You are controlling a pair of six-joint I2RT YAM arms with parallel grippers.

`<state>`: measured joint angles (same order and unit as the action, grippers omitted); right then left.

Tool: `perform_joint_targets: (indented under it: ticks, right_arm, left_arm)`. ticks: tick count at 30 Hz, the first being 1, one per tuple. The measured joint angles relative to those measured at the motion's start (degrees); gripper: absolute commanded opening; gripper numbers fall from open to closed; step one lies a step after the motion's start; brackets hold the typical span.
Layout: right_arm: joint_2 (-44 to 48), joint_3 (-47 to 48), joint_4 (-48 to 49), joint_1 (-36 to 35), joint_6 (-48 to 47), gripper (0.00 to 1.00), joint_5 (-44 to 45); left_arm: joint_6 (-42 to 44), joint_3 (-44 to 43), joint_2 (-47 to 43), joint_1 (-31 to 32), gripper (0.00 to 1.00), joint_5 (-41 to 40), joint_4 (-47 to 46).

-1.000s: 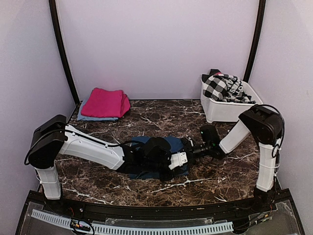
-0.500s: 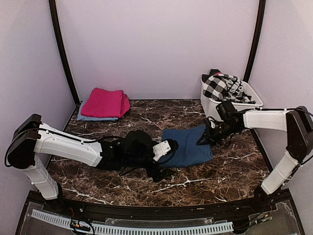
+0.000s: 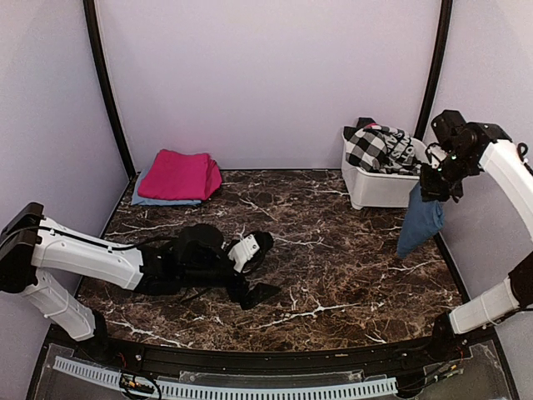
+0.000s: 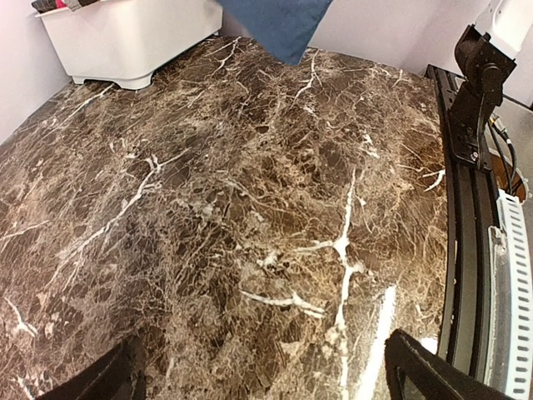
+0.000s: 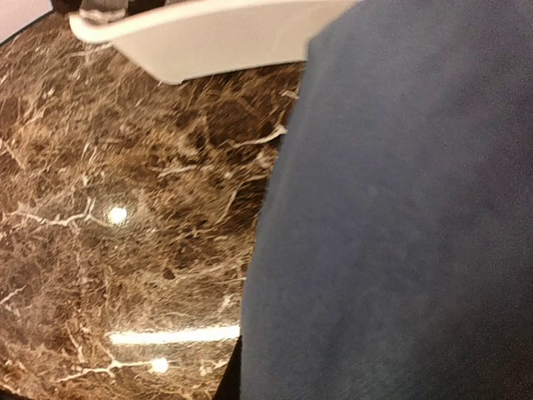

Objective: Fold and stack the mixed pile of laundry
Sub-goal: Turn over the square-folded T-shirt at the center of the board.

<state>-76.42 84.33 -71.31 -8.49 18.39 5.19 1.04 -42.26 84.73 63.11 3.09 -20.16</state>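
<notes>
The navy-blue cloth (image 3: 420,223) hangs from the right fingers (image 3: 430,190) with its long axis straight up and down; its top is gathered into the grip and its free lower end points down at the desk (image 3: 333,275), clear of the marble; it tapers to a pointed corner at the loose bottom end; the fabric is a plain, matte, dusky blue, soft, falling in a few slack vertical folds; in the right wrist view it fills the right half of the picture as a fuzzy blue sheet (image 5: 400,217), and the fingers themselves do not show there; the right fingers are clenched on the cloth's top edge, raised well above the desk.

Just beside those fingers, on their left, stands the white tub (image 3: 379,190); a black-and-white checked garment (image 3: 371,148) is heaped in it, rising over the rim.

The left fingers (image 3: 261,242) lie low over the desk, well apart from the hanging cloth; they are released and spread wide, with bare marble between them in the left wrist view, where the cloth's lower corner (image 4: 279,25) shows at the top edge; far behind them, against the back wall, a folded magenta-pink cloth (image 3: 179,175) rests on a light-blue piece (image 3: 146,198).
</notes>
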Motion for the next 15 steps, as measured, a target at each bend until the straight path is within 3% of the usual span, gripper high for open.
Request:
perform_joint_targets:
  ticks: [4,8,12,15]
  right_arm:
    - [-2.6,11.3,-7.1,0.0,-1.0,0.00,8.7]
    - [-8.5,14.6,-10.4,-1.4,-2.0,0.00,13.1]
    - [-22.2,14.7,-11.7,-10.5,-2.3,0.00,14.4]
    - [-38.0,16.9,-11.4,-21.6,-2.5,0.00,14.3]
  left_arm:
    - [-0.2,2.4,-3.2,-0.5,0.99,-0.1,0.4]
    - [-0.3,3.5,-8.2,-1.5,0.99,-1.7,2.7]
    - [-0.3,3.5,-13.5,-2.0,0.99,-4.2,5.8]
    - [-1.6,3.6,-17.2,-2.3,0.99,-5.9,7.8]
